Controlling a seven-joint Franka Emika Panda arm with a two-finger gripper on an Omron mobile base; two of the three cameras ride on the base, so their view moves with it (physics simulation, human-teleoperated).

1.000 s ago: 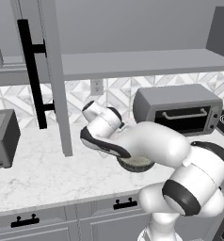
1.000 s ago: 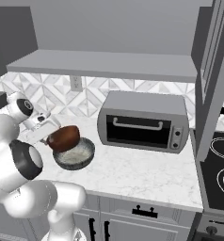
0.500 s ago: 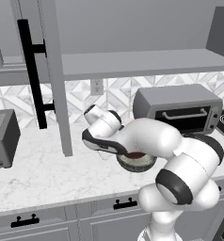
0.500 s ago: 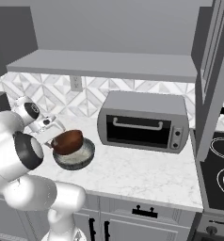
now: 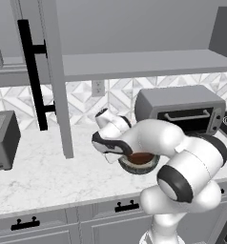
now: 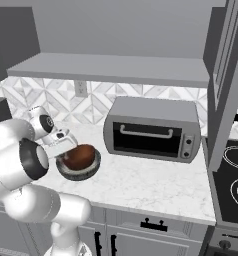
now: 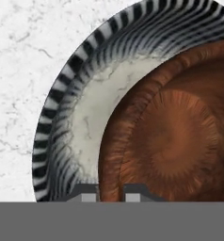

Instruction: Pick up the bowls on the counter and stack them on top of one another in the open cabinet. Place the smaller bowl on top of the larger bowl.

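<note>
Marble counter [image 6: 156, 185]: reddish-brown bowl [image 6: 80, 155] nested in grey speckled bowl [image 6: 84, 171]; gripper [image 7: 111, 190] fingers pinch the brown bowl's rim.

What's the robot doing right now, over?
Gripper low over smaller bowl, jaws nearly together. Smaller bowl sits inside larger bowl on counter. Cabinet shelf bare; toaster oven alongside.

From my seat the smaller bowl [image 6: 80, 155] is glossy reddish-brown and sits nested inside the larger bowl [image 6: 79, 172], which is dark grey and ribbed outside (pale speckled inside, clear in the hand view). The larger bowl rests upright on the white marble counter [image 6: 156, 187], below the cabinet [image 6: 116, 70] with its flat grey shelf.
</note>
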